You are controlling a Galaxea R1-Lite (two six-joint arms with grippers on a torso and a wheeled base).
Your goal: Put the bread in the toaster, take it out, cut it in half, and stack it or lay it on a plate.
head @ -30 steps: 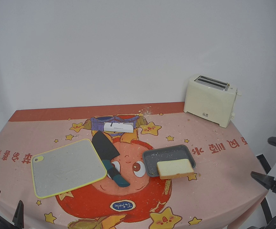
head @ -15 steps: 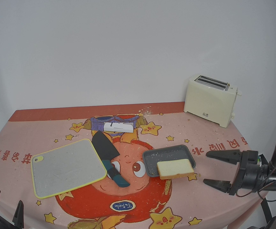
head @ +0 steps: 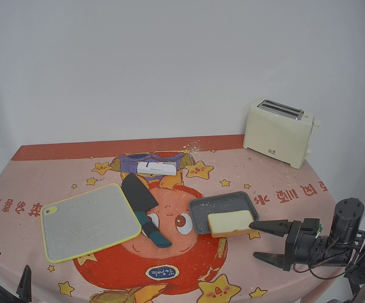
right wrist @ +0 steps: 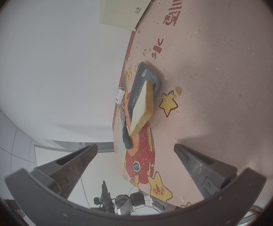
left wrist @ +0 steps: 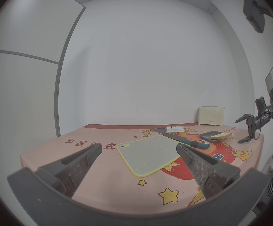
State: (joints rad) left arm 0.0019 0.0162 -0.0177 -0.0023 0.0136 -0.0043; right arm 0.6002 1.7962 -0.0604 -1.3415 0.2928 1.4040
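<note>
A slice of bread (head: 231, 222) lies across the near edge of a dark grey plate (head: 216, 205), partly overhanging it. My right gripper (head: 260, 240) is open just right of the bread, low over the table, fingers pointing at it. The right wrist view has the bread (right wrist: 141, 106) ahead of the open right gripper (right wrist: 135, 149). A cream toaster (head: 278, 132) stands at the back right, slots empty. A knife (head: 143, 209) with a teal handle lies beside a grey cutting board (head: 89, 221). My left gripper (head: 8, 269) is open at the table's near left corner.
A small white device (head: 156, 168) lies behind the knife toward the back. Crumbs are scattered around the plate and toaster. The table edge runs close behind my right gripper. A bare wall backs the table.
My right gripper has swung in from the table's right edge toward the bread and lowered, staying open. The left gripper has not moved.
</note>
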